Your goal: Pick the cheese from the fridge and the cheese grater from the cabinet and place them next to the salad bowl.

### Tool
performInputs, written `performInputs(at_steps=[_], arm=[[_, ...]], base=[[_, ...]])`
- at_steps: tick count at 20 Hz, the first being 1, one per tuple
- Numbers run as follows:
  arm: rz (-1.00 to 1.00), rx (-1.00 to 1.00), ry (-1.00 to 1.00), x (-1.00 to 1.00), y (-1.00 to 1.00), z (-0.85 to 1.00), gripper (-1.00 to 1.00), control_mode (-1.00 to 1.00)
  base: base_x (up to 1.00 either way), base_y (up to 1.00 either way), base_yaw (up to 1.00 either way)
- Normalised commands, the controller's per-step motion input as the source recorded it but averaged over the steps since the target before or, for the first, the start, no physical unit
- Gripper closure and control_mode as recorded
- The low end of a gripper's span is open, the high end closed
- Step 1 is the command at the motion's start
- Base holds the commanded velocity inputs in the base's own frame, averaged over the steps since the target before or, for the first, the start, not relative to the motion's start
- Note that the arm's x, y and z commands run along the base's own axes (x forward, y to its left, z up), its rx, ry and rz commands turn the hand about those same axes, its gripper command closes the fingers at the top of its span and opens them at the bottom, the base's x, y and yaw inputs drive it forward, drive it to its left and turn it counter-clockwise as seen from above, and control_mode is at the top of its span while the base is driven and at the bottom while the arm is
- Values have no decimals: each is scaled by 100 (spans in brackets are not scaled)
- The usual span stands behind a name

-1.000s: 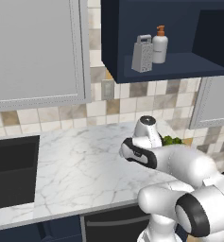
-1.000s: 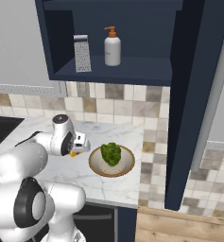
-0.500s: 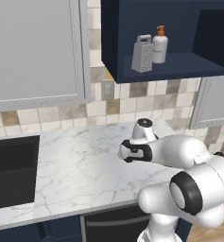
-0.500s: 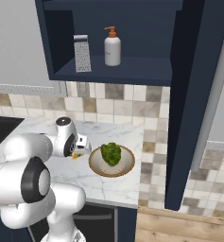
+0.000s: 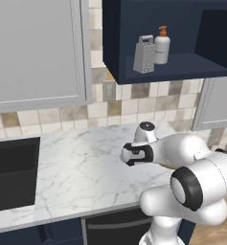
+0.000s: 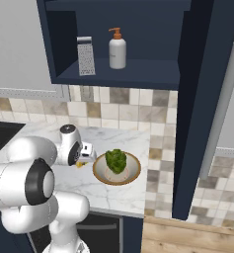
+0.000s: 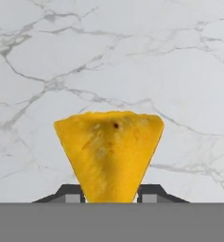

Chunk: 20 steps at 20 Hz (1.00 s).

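Note:
My gripper [image 7: 110, 193] is shut on the cheese [image 7: 109, 152], a yellow-orange wedge held point-down between the two dark fingertips [image 7: 68, 191] just above the marble counter. From the right base view the gripper [image 6: 82, 161] hangs low over the counter, immediately left of the salad bowl [image 6: 117, 168], a tan bowl with green leaves, and a sliver of cheese [image 6: 79, 164] shows under the hand. The cheese grater [image 5: 144, 53] [image 6: 86, 56] stands upright on the shelf of the navy cabinet [image 5: 175, 68] [image 6: 118, 76]. The fridge is out of view.
A white soap bottle with an orange pump [image 6: 117, 51] stands right of the grater. A dark sink [image 5: 12, 170] lies at the counter's left end. A tall navy panel [image 6: 200, 113] rises right of the bowl. Light grey wall cabinets [image 5: 36, 48] hang on the left.
The arm's elbow has swung round and the hand has sunk slightly toward the counter beside the bowl. The cheese stays in the grip.

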Motion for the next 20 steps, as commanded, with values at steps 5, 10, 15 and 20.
performInputs(at_steps=[5, 10, 15, 20], arm=[[0, 0, 2, 0, -3, -15, 100, -100], [0, 0, 0, -3, -1, -6, -100, -100], [0, -3, 0, -14, -10, 4, -100, -100], [0, -2, 0, -15, -7, 15, -100, -100]], base=[[0, 0, 0], [0, 0, 0], [0, 0, 0], [0, 0, 0]])
